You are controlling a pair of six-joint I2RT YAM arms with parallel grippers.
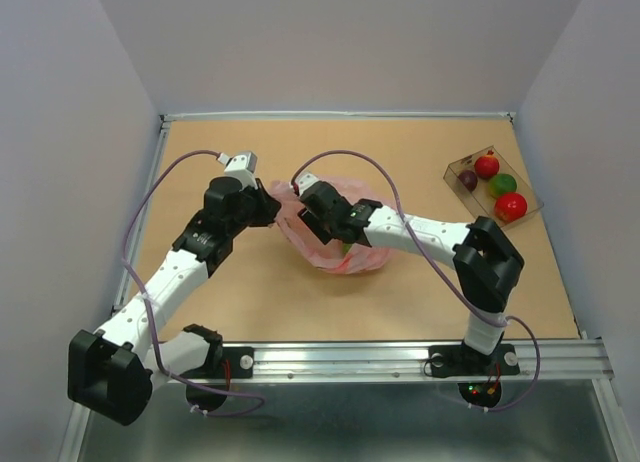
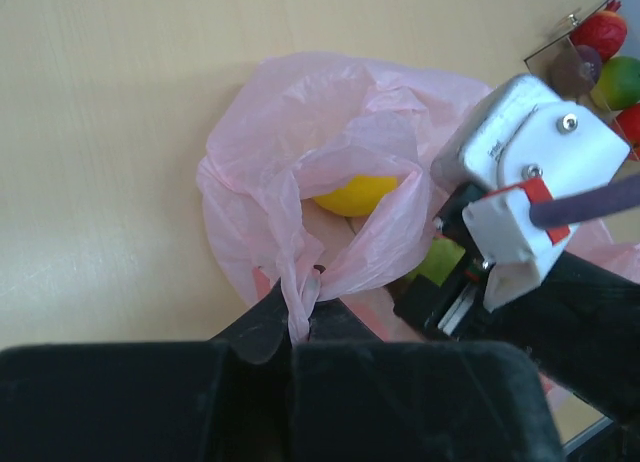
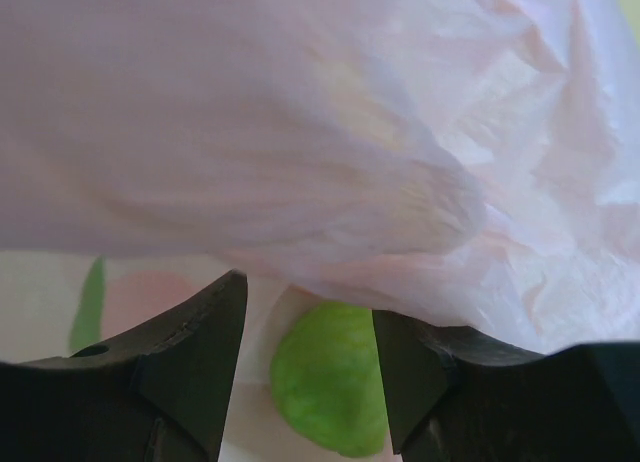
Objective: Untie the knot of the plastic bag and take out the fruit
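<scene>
On the bench (image 1: 250,292), the left hand (image 2: 300,314) pinches shut on a twisted strip of the pink bag (image 2: 260,132), whose open mouth shows a lemon (image 2: 355,194) lying crosswise to that hand, while the right hand (image 3: 308,307), fingers spread, faces a green fruit (image 3: 325,382) inside, and beyond, a clear box (image 1: 468,159) holds more fruit (image 1: 487,166).

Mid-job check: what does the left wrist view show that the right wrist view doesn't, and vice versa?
Left wrist only: the left pincer shut on a twisted strand of the plastic bag, a yellow fruit in its open mouth, and the clear box of fruit. Right wrist only: that the right pincer is open, the green fruit seen between its fingers. Both: the pink bag and that green fruit.
</scene>
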